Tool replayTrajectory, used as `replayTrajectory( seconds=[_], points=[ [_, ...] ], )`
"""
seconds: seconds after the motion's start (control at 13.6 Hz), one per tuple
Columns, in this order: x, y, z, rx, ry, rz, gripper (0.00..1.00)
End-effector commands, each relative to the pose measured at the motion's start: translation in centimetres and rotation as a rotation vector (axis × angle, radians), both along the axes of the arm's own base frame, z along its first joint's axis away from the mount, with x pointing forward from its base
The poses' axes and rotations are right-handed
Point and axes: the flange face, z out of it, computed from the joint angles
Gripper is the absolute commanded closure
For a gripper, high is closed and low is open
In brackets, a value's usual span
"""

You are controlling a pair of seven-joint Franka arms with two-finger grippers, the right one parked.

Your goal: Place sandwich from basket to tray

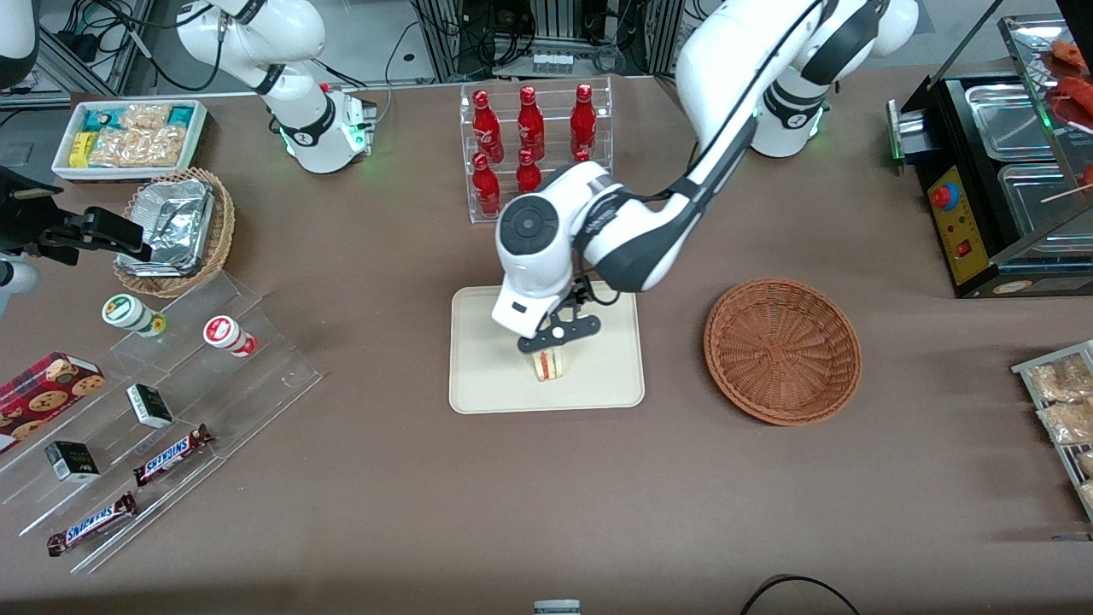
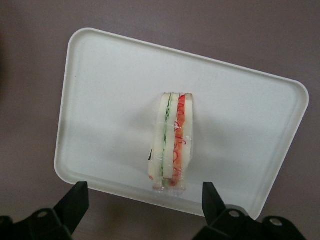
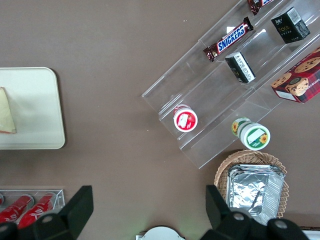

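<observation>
My gripper (image 1: 557,340) hung directly above the tray (image 1: 487,376), just over the sandwich (image 1: 551,364). My fingers (image 2: 74,201) stood spread wide, one to each side of the sandwich, and neither touched it; there was clear space between each tip and the bread. I was holding nothing.

The sandwich sat on the tray (image 2: 100,80), standing on edge so that its layered side faced up at my wrist camera: pale bread on the outside, a green line of filling, then red-orange beside it (image 2: 172,142). A clear wrap seemed to cover it. In the front view it lay at about the middle of the tray. From the parked arm's wrist I could see one pale slab of it (image 3: 6,112) resting on the tray's surface (image 3: 40,100).

The basket (image 1: 781,348) stood on the brown table (image 1: 384,495), apart from the tray and toward my own arm's end. I saw only its woven bottom and wall inside.

Farther from the front camera than the tray stood a clear rack of red bottles (image 1: 529,137), partly hidden by my arm
</observation>
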Motion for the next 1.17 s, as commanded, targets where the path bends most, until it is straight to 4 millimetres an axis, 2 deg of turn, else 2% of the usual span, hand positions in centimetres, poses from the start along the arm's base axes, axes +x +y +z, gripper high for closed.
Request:
replayTrajectory(
  seconds=[0.0, 0.15, 0.22, 0.37, 0.66, 1.1],
  points=[
    [1.5, 4.4, 2.7, 0.024, 0.059, -0.006, 0.00],
    [2.7, 7.1, 3.1, 0.054, 0.090, -0.050, 0.00],
    [3.9, 9.4, 3.1, 0.058, 0.103, -0.048, 0.00],
    [4.3, 13.3, 3.5, 0.076, 0.124, -0.078, 0.00],
    [4.3, 22.7, 6.8, 0.070, 0.143, -0.210, 0.00],
    [3.4, 31.8, 12.0, 0.037, 0.111, -0.366, 0.00]
  ],
)
